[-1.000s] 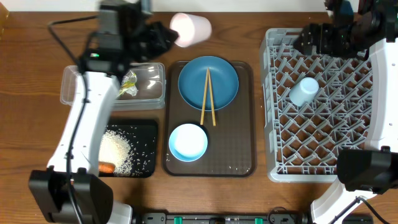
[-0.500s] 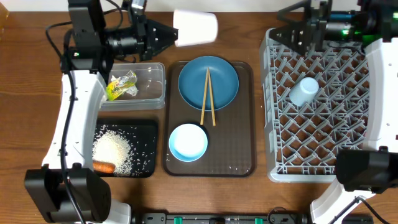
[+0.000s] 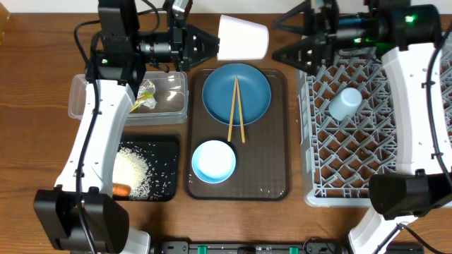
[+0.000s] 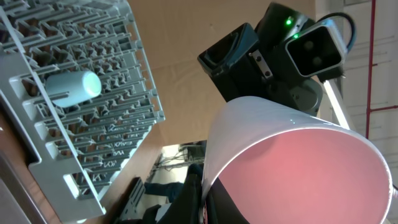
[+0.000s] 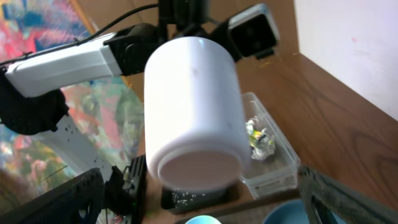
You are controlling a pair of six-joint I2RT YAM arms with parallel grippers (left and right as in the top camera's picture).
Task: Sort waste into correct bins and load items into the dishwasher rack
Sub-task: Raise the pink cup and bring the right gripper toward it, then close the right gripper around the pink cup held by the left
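Left tool (image 3: 210, 45) holds pale pink cup (image 3: 244, 37) by its rim, mid-air, base toward right tool (image 3: 288, 37), spread wide just beside. Grip looks shallow, can't confirm: early release drops cup short of dishwasher rack (image 3: 353, 169).

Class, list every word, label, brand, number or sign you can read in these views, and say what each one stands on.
No text can be read in any view.
The print on the snack wrapper in the clear tub is too small and blurred to read.
The pale pink cup, the light-blue cup and the grey rack show no markings.
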